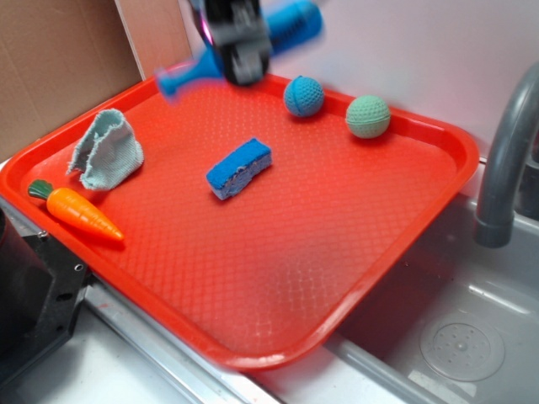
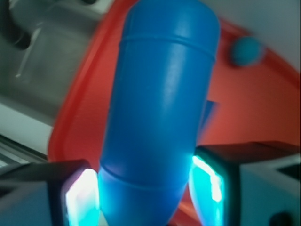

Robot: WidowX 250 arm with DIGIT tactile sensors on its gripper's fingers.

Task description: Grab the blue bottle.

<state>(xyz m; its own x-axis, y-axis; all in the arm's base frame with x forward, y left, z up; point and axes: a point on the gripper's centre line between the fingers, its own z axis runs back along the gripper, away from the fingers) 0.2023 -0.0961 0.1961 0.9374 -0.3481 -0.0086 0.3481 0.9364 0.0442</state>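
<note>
The blue bottle (image 1: 290, 25) hangs in the air above the back of the red tray (image 1: 278, 278), lying roughly level, its neck and flared lip pointing left. My gripper (image 1: 240, 46) is shut on the bottle's body; motion blur smears both. In the wrist view the bottle (image 2: 160, 108) fills the middle, and both fingers (image 2: 82, 197) press against its sides, glowing cyan from its reflection. The tray shows beneath it (image 2: 244, 108).
On the tray lie a blue sponge (image 1: 239, 167), a blue textured ball (image 1: 303, 95), a green ball (image 1: 368, 116), a grey-green cloth (image 1: 107, 151) and a toy carrot (image 1: 80, 212). A grey faucet (image 1: 505, 160) and sink (image 1: 455, 337) are on the right.
</note>
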